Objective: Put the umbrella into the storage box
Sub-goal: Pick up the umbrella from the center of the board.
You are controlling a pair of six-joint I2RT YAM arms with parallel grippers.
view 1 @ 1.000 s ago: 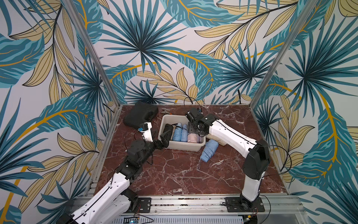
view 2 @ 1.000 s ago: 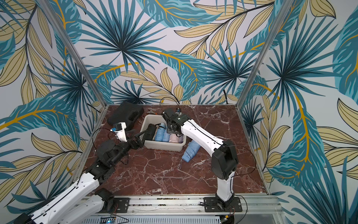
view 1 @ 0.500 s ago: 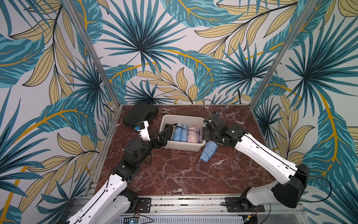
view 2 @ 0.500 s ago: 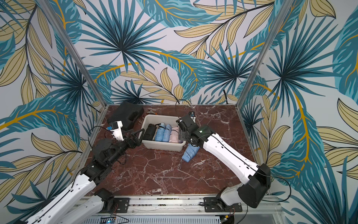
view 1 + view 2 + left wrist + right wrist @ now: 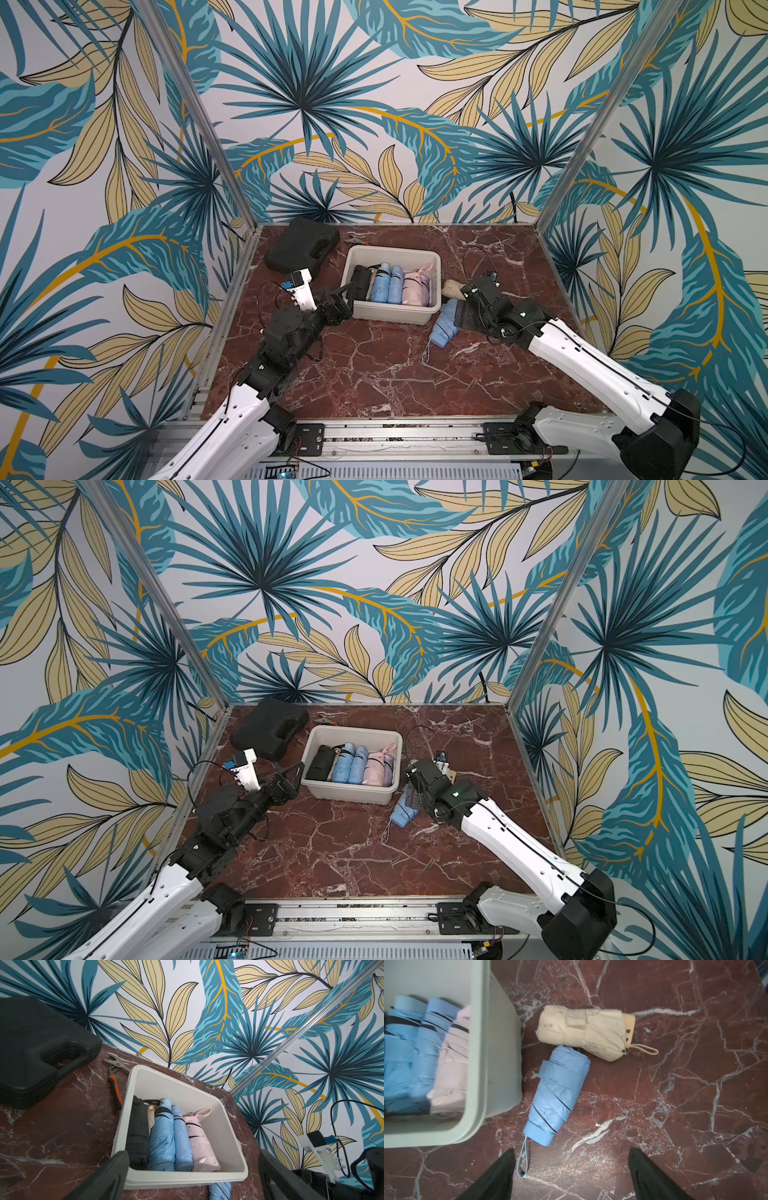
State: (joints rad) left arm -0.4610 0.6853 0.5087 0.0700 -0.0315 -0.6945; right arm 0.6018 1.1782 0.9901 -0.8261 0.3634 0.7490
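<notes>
Box [image 5: 390, 249] is holding several umbrellas [image 5: 162, 1136]; blue umbrella [image 5: 558, 1093] & beige umbrella [image 5: 587, 1030] are lying outside, frame-right; L gripper [image 5: 192, 1153], R gripper [image 5: 571, 1151] are gaping, empty.

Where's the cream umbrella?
In the right wrist view, the cream umbrella lies on the table just outside the storage box, on the robot's right side, beside the loose blue umbrella.

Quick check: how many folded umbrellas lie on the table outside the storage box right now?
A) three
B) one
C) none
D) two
D: a blue umbrella and a cream umbrella both lie beside the storage box, outside its wall.
</notes>
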